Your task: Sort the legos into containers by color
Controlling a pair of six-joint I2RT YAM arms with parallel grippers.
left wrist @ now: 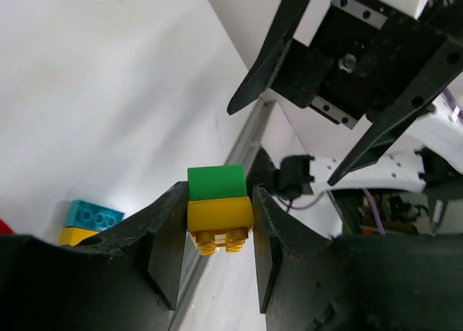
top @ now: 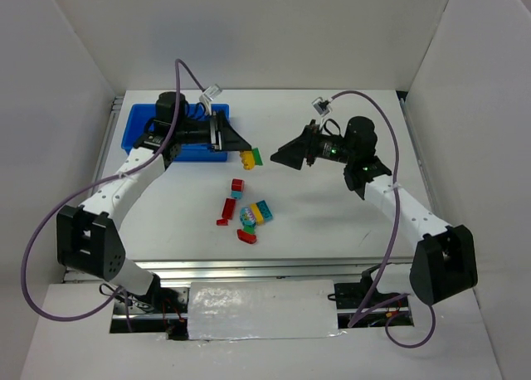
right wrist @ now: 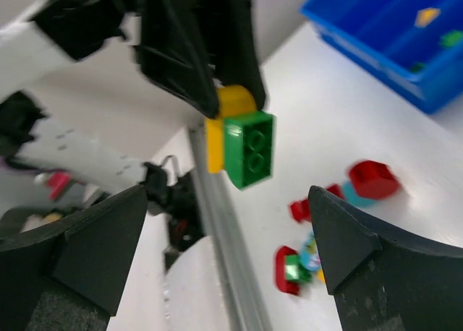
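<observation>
- Left gripper (left wrist: 219, 214) clenched on a yellow brick (left wrist: 221, 219), one finger pressed to each side. A green brick (left wrist: 215, 182) is stuck on top of the yellow one.
- Top view: the joined pair is held above the white table (top: 332, 222), upper centre of frame, just right of the blue tray (top: 137, 135).
- Right gripper (right wrist: 228, 201) released, jaws spread wide, nothing between them. It faces the held pair from the right, near but not touching.
- Loose legos (top: 245, 212) in red, cyan, yellow and green are clustered mid-frame on the table, below both grippers.
- Small yellow and green pieces lie in the tray, upper right of the right wrist view. Which compartment, cannot tell.
</observation>
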